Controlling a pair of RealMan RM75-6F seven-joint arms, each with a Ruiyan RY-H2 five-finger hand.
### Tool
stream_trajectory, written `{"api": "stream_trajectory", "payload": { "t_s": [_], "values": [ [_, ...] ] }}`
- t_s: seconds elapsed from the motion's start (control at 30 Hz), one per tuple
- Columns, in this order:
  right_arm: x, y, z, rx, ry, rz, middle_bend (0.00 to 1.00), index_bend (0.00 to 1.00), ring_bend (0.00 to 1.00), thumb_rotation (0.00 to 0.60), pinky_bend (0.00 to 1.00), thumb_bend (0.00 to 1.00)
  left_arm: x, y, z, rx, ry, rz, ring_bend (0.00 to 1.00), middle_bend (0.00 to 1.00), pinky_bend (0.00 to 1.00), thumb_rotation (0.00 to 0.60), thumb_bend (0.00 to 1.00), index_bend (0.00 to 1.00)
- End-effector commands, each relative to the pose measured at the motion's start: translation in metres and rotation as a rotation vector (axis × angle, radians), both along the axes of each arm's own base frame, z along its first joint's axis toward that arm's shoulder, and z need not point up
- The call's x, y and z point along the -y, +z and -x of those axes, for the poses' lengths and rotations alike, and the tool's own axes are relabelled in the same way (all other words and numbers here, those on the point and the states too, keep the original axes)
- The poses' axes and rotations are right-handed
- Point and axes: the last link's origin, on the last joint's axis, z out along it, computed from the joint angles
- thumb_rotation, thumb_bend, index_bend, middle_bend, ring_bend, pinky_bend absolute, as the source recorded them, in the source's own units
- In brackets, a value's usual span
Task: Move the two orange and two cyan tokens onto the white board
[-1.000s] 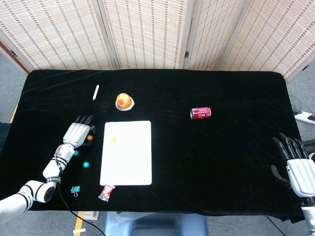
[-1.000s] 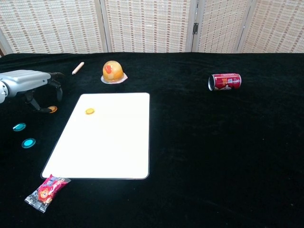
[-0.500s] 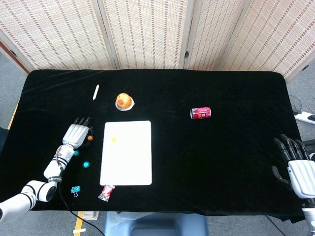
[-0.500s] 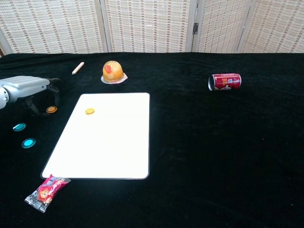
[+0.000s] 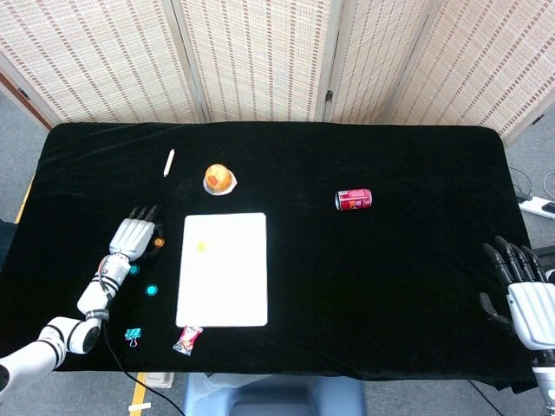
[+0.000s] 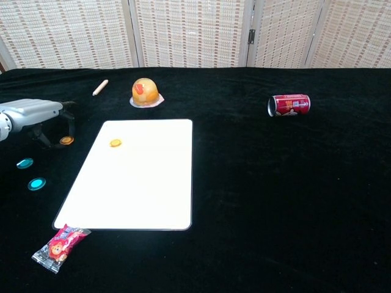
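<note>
Showing only overhead: right hand [image 5: 526, 299]

A matt black cloth [image 6: 275, 201] covers the table, under a smooth white board [image 6: 137, 183] and a glossy metal can [image 6: 289, 104].

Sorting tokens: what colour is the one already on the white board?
Orange token, clearest in the chest view.

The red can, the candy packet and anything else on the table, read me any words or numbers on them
Nothing reads clearly.
Red can: white marks along its side, too blurred to read.
Snack packet: a cartoon figure and print, too small to read.
Blue clip: pale marks, too small to read.
White board: no text.
</note>
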Motion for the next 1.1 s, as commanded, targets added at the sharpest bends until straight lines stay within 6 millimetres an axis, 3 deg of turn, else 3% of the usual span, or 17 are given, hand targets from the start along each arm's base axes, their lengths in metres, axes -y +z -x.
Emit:
{"api": "stream_trajectory", "payload": {
  "t_s": [0.03,0.3,0.57,0.87,1.1],
  "values": [
    [0.000,0.000,0.000,0.000,0.000,-0.001,0.00,0.00,0.00,0.600,0.00,0.46,0.001,-0.002,-0.001,0.008,0.001,0.005,0.00,0.05,0.00,0.600,0.40,0.50],
    [0.000,0.001,0.000,-0.001,-0.001,0.004,0.00,0.00,0.00,0.600,0.00,0.46,0.000,-0.001,-0.012,0.033,-0.033,0.005,0.00,0.05,0.00,0.600,0.44,0.51],
    [0.000,0.001,0.001,0.002,-0.003,0.003,0.00,0.00,0.00,0.600,0.00,0.46,-0.003,0.001,-0.052,0.099,-0.117,0.024,0.00,0.05,0.00,0.600,0.45,0.51],
    [-0.001,0.001,0.005,0.005,-0.013,0.005,0.00,0.00,0.00,0.600,0.00,0.46,-0.001,-0.019,-0.096,0.108,-0.197,0.081,0.00,0.05,0.00,0.600,0.44,0.50],
    [0.000,0.001,0.007,0.007,-0.020,0.003,0.00,0.00,0.00,0.600,0.00,0.46,-0.003,-0.037,-0.113,0.099,-0.208,0.114,0.00,0.05,0.00,0.600,0.44,0.50]
  ]
}}
